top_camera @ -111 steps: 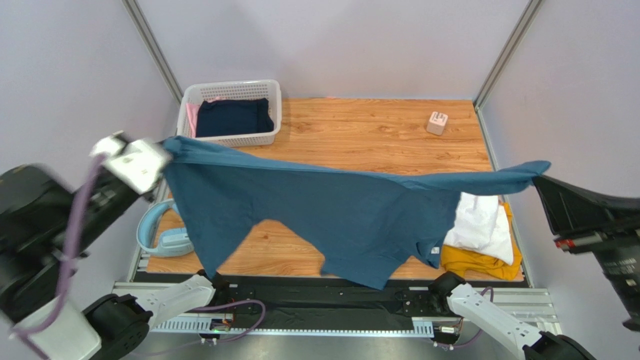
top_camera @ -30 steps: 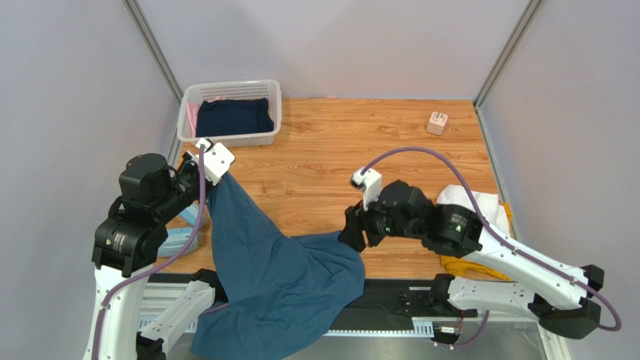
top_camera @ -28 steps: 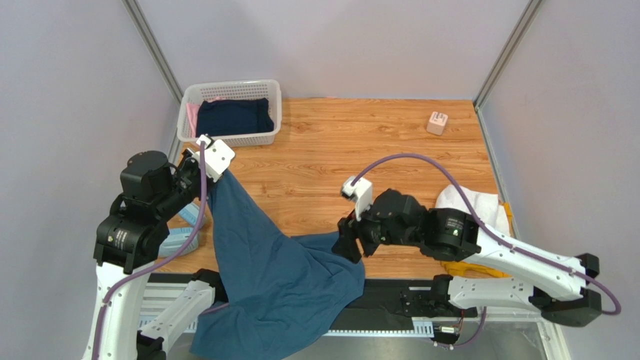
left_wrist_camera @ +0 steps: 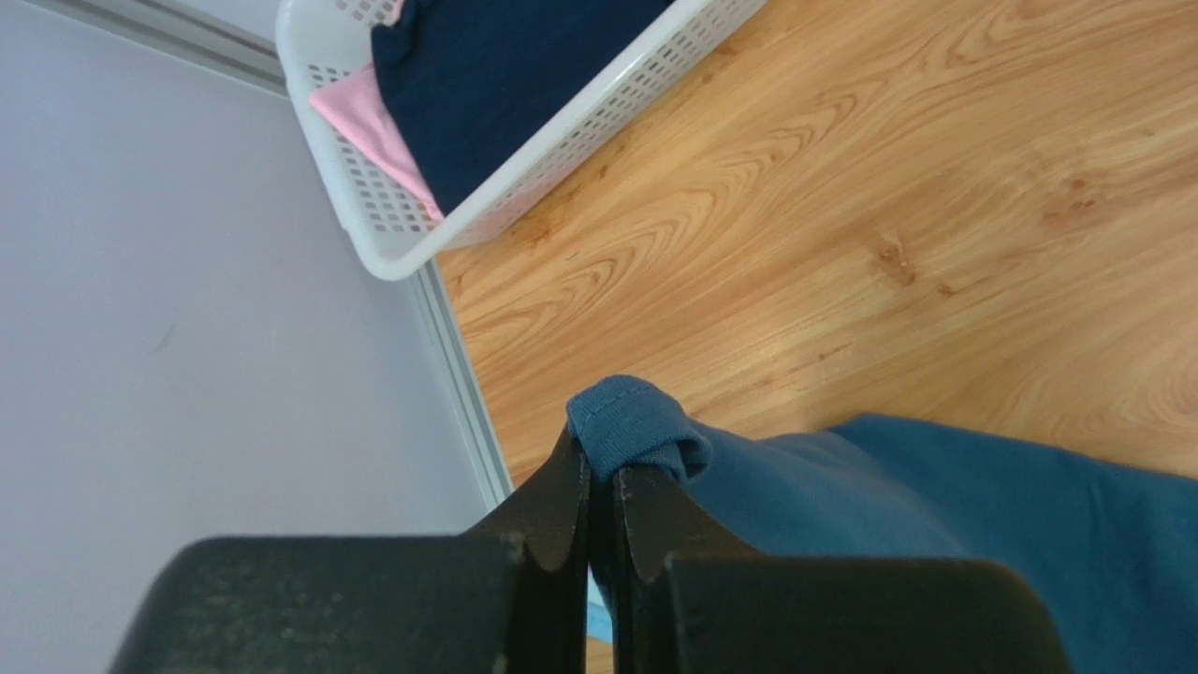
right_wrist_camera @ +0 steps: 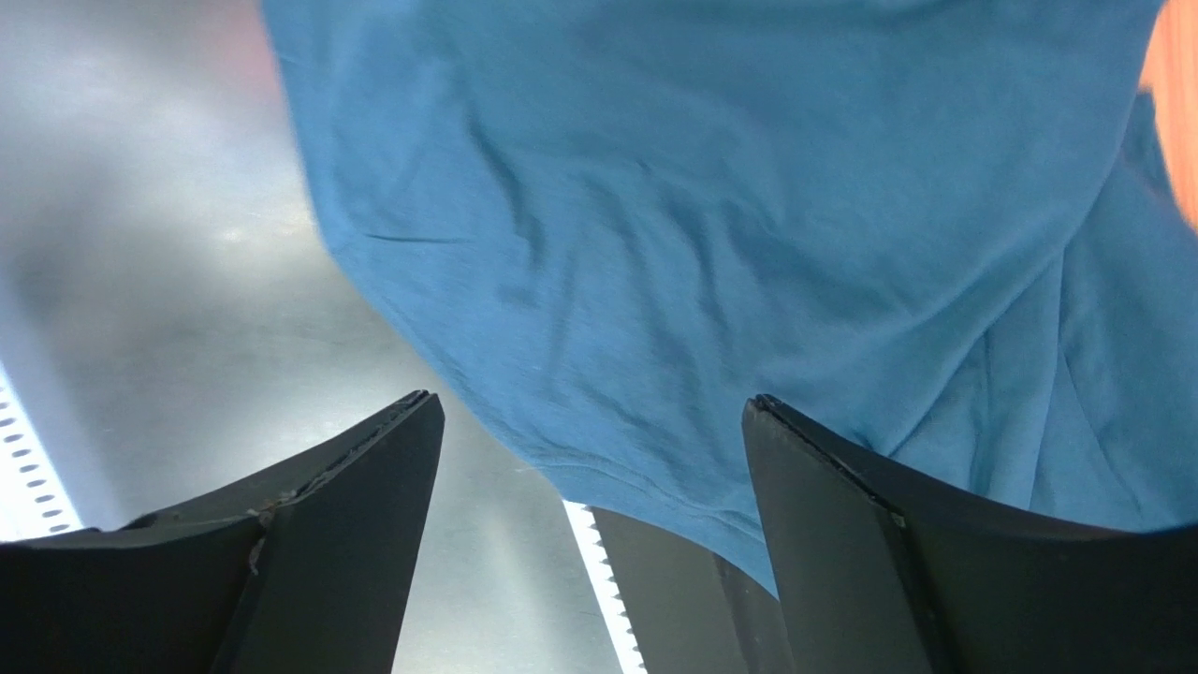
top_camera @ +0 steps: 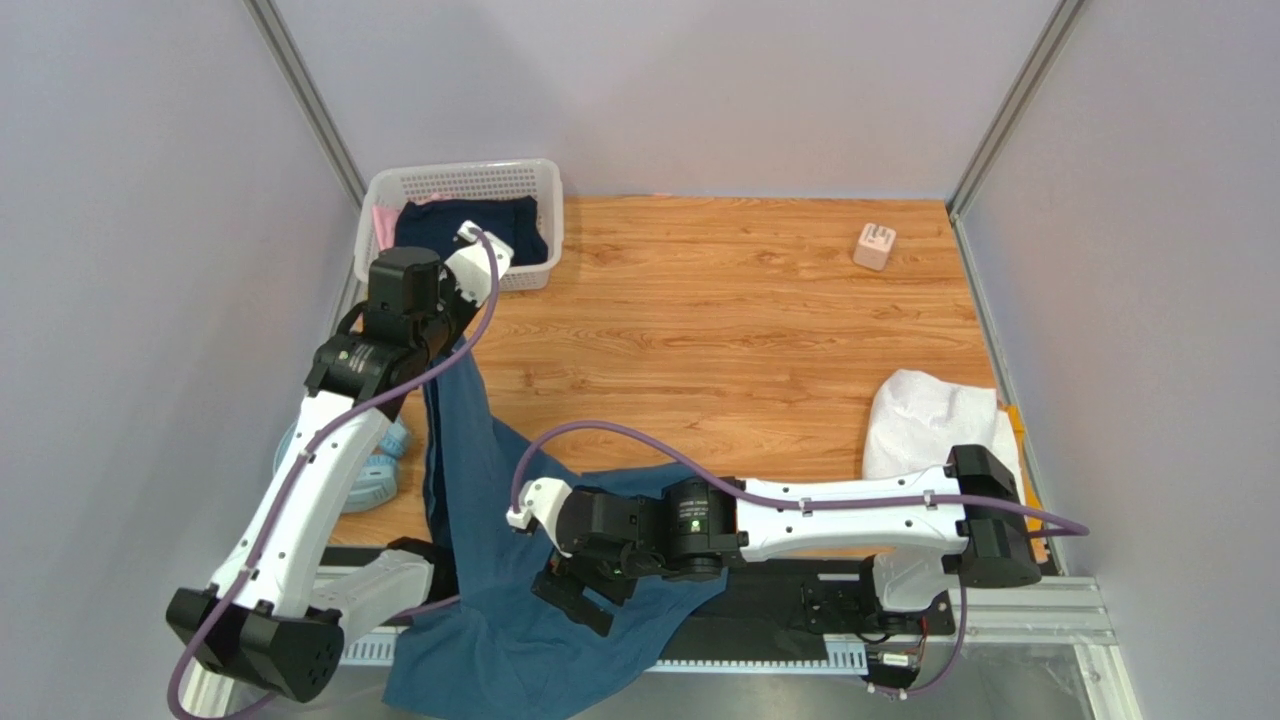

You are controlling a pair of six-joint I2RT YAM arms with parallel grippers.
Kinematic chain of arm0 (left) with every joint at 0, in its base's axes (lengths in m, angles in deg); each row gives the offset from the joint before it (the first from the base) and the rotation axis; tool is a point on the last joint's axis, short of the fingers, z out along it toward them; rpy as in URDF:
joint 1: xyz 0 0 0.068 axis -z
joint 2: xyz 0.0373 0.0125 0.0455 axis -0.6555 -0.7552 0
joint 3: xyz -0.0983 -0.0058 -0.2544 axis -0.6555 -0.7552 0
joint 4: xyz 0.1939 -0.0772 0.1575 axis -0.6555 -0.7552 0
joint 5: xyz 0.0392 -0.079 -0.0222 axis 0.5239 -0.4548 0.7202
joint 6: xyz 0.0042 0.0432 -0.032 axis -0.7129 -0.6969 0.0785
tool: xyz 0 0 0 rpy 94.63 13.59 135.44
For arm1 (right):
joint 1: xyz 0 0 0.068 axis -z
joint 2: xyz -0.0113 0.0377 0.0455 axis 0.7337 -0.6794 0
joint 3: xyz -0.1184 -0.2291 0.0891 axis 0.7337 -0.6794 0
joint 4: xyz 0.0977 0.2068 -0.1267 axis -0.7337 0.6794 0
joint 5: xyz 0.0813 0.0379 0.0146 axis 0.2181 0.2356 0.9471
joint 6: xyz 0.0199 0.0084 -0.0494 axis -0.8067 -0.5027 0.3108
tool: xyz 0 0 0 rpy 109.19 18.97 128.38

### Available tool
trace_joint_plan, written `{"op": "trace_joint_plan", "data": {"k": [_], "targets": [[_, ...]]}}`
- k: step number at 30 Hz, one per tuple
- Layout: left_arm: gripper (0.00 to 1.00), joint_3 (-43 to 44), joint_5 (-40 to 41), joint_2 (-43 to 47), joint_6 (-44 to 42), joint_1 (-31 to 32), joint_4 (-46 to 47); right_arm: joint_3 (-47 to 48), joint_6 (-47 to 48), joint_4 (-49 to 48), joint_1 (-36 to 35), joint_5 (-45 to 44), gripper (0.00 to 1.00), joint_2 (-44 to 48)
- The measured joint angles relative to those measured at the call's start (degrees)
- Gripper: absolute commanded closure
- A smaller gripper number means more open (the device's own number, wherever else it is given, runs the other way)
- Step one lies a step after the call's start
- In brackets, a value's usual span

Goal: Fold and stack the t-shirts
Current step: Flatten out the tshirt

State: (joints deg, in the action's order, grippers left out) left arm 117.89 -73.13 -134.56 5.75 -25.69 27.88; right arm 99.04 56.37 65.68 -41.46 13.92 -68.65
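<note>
A large teal-blue t-shirt (top_camera: 496,570) hangs from my left gripper (top_camera: 451,342) and trails down over the table's near edge onto the metal rail. In the left wrist view the left gripper (left_wrist_camera: 602,471) is shut on the shirt's stitched hem (left_wrist_camera: 636,421). My right gripper (top_camera: 579,585) hovers low over the bunched lower part of the shirt. In the right wrist view it (right_wrist_camera: 591,407) stands wide open with a broad stretch of the shirt beyond its fingers. A folded white t-shirt (top_camera: 932,420) lies at the right, with a sliver of mustard-yellow t-shirt (top_camera: 1020,435) beside it.
A white lattice basket (top_camera: 451,177) holding dark navy and pink cloth sits at the back left, just behind the left wrist. A small pale cube (top_camera: 875,245) rests at the back right. Pale-blue rounded items (top_camera: 376,468) lie at the left edge. Walls close in on both sides.
The left gripper has carried the shirt's hem back toward the basket. The right arm has swung from mid-table down and left to the near edge, and its jaws have widened.
</note>
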Motion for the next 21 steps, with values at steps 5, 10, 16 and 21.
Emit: {"op": "trace_joint_plan", "data": {"k": [5, 10, 16, 21], "targets": [[1.00, -0.72, 1.70, -3.69, 0.94, 0.00, 1.38, -10.16, -2.73, -3.93, 4.22, 0.92, 0.20, 0.52], [1.00, -0.72, 2.23, -3.50, 1.27, 0.00, 2.43, -19.61, -6.03, -4.63, 7.26, 2.25, 0.19, 1.53], [1.00, -0.72, 2.14, -3.43, 1.73, 0.00, 3.06, -23.47, -8.39, -4.46, 7.89, 3.50, 0.22, 5.27], [1.00, -0.72, 1.75, -3.43, 2.49, 0.00, 3.04, -23.47, -9.20, -6.21, 8.66, 3.89, 0.27, 5.09]]}}
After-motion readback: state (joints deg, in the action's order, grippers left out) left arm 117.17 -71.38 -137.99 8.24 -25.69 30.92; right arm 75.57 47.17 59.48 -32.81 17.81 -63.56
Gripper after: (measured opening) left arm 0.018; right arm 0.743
